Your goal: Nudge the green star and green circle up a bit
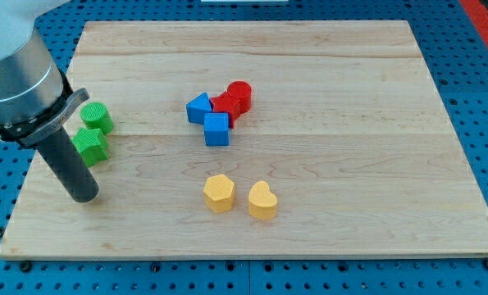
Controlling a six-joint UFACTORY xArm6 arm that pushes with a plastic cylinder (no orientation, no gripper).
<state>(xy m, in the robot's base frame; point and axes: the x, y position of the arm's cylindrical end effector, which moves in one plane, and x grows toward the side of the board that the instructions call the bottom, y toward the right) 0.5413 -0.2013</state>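
In the camera view, my tip [84, 197] stands on the wooden board [326, 221] just below the green star [89, 144], not touching it as far as I can tell. The green circle [98, 117] sits right above the star, both near the view's left edge — so the pair lies upward from my tip. My rod leans from the top left, holding nothing.

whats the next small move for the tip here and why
Probably push my tip toward the view's top. It sits just below the green star, with the green circle right above that, so one short upward push should likely nudge both.
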